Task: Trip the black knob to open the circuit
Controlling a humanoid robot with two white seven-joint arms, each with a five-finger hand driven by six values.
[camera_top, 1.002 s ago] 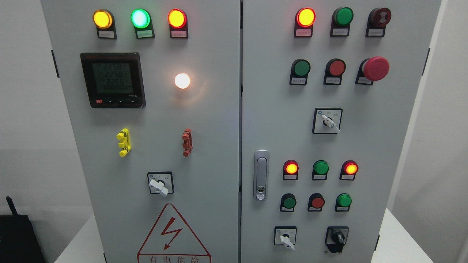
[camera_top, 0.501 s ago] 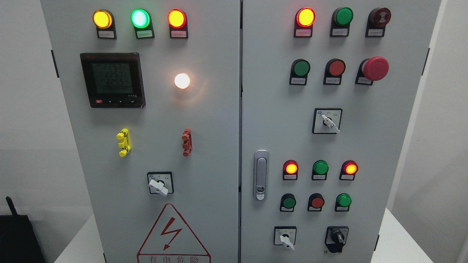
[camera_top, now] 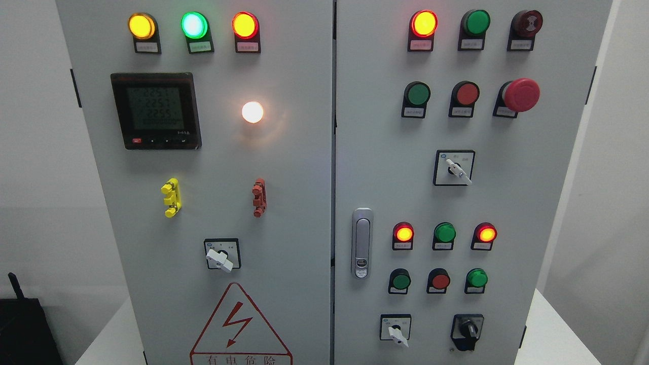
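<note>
The black knob [camera_top: 469,330] sits at the lower right of the right cabinet door [camera_top: 532,213], on a black base, with its grip standing roughly upright. To its left is a white selector switch [camera_top: 396,332] with its lever pointing down to the right. Neither of my hands nor either arm shows in the head view.
The grey control cabinet fills the view. The right door carries lamps, push buttons, a red mushroom stop button [camera_top: 520,95], another white selector [camera_top: 458,170] and a door handle [camera_top: 362,243]. The left door has a meter [camera_top: 156,110], lamps and a white selector [camera_top: 220,258]. A black box [camera_top: 25,329] stands at the lower left.
</note>
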